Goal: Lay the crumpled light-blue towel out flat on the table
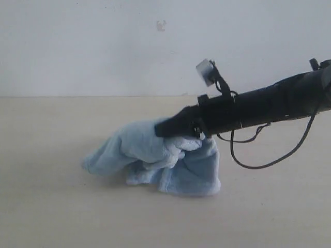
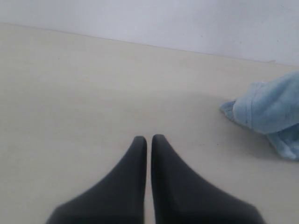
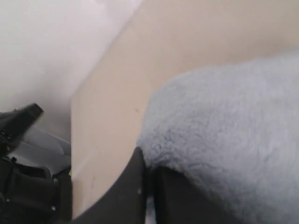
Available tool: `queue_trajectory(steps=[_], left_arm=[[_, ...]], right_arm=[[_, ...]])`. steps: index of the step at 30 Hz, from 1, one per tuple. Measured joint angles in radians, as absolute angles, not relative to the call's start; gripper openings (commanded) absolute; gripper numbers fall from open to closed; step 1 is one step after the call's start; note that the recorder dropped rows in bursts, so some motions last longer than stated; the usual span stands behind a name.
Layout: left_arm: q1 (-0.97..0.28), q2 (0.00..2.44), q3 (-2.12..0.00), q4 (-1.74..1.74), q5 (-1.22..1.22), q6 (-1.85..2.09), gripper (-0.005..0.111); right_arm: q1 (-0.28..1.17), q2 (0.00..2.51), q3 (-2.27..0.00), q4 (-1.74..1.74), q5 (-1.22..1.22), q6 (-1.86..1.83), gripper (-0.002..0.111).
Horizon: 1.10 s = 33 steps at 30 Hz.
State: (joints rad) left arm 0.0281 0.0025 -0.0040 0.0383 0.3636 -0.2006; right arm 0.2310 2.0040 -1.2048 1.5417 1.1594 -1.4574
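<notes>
The light-blue towel (image 1: 150, 157) lies crumpled in a heap near the middle of the cream table (image 1: 51, 206). My right gripper (image 1: 161, 128) reaches in from the right and holds part of the towel up above the table. Seen from the right wrist, the right gripper (image 3: 148, 161) is shut, with a fold of the fluffy towel (image 3: 224, 121) pinched between its fingers. My left gripper (image 2: 148, 138) is shut on nothing and hovers over bare table (image 2: 93, 84). The towel (image 2: 271, 112) lies well off to one side of it. The exterior view does not show the left arm.
A pale wall (image 1: 103, 46) stands behind the table. A black cable (image 1: 269, 160) loops down from the right arm. In the right wrist view the table's edge (image 3: 74, 154) shows, with dark equipment (image 3: 23, 191) beyond it.
</notes>
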Motion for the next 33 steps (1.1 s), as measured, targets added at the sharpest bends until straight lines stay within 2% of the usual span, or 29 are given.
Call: queue_trajectory(steps=[7,13,17,23,25,33], left_arm=[[0.028,0.002,-0.004,0.038,0.364,-0.201,0.004],[0.028,0.002,-0.004,0.038,0.364,-0.201,0.004],[0.028,0.002,-0.004,0.038,0.364,-0.201,0.004],[0.028,0.002,-0.004,0.038,0.364,-0.201,0.004],[0.028,0.002,-0.004,0.038,0.364,-0.201,0.004],[0.028,0.002,-0.004,0.038,0.364,-0.201,0.004]], right_arm=[[0.231,1.860,-1.205,1.584,1.182,-1.509,0.000],[0.231,1.895,-1.191,1.269,0.783,-1.288,0.000],[0.231,1.950,-1.179,1.212,0.749,-1.266,0.002],[0.231,1.976,-1.177,1.102,0.710,-1.221,0.045],[0.231,1.978,-1.177,1.080,0.705,-1.188,0.055],[0.231,1.865,-1.175,1.061,0.805,-1.098,0.057]])
